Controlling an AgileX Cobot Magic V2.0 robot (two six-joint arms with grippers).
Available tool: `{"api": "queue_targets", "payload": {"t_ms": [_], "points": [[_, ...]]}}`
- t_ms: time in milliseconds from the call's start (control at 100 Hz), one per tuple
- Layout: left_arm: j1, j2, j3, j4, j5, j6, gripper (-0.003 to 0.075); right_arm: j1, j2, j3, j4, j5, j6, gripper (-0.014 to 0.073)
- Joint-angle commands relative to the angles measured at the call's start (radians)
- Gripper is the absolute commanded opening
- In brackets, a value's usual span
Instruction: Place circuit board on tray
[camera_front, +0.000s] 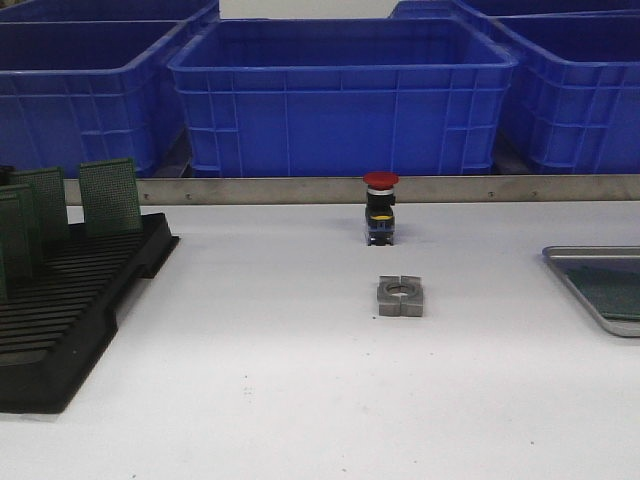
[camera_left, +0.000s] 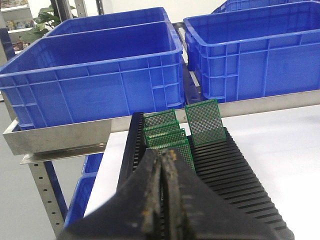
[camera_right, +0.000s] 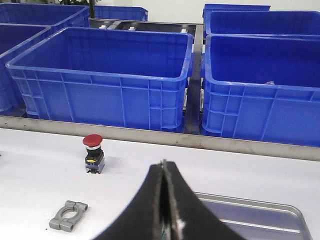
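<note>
Blue plastic bins (camera_front: 340, 95) line a metal shelf (camera_front: 400, 189) behind the white table (camera_front: 300, 400).

Only the wrist views are showing the robot's body. The left gripper (camera_left: 165, 200) is presenting two matte black, wedge-shaped fingers tapering toward 12 o'clock, their inner edges wearing rusty brown grime. The right gripper (camera_right: 167, 205) is showing smoother black fingers, with pale scuffing along the seam.

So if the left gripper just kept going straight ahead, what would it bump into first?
Probably the green circuit boards standing in the black rack right ahead of the shut left gripper. Depth is hard to judge, so it might pass above them.
</note>
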Motion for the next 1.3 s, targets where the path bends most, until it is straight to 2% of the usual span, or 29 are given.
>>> {"api": "queue_targets", "payload": {"t_ms": [0,170,290,550,670,850,1160,1290], "points": [[0.002,-0.034,0.041,-0.009,-0.085,-0.010,-0.0019,-0.002,0.008,-0.023,0.019,-0.050,-0.004,-0.0069],[0.002,-0.034,0.041,-0.009,-0.085,-0.010,-0.0019,-0.001,0.001,-0.016,-0.012,-0.057,0.001,-0.0069],[0.002,-0.034,0.041,-0.009,-0.085,-0.010,-0.0019,-0.001,-0.036,0.004,-0.127,-0.059,0.091,-0.0069],[0.002,-0.034,0.041,-0.009,-0.085,-0.010,-0.0019,-0.001,-0.202,0.088,-0.648,-0.091,0.654,-0.0069],[0.002,-0.034,0.041,-0.009,-0.085,-0.010,-0.0019,-0.001,-0.263,0.134,-0.789,-0.116,0.814,-0.0069],[0.002,-0.034,0.041,-0.009,-0.085,-0.010,-0.0019,-0.001,-0.297,0.193,-0.811,-0.144,0.845,-0.0069],[0.002,-0.034,0.041,-0.009,-0.085,-0.010,-0.0019,-0.001,-0.297,0.316,-0.815,-0.299,0.872,-0.0069],[0.002,-0.034,0.041,-0.009,-0.085,-0.010,-0.0019,-0.001,-0.297,0.314,-0.854,-0.294,0.888,-0.0069]]}}
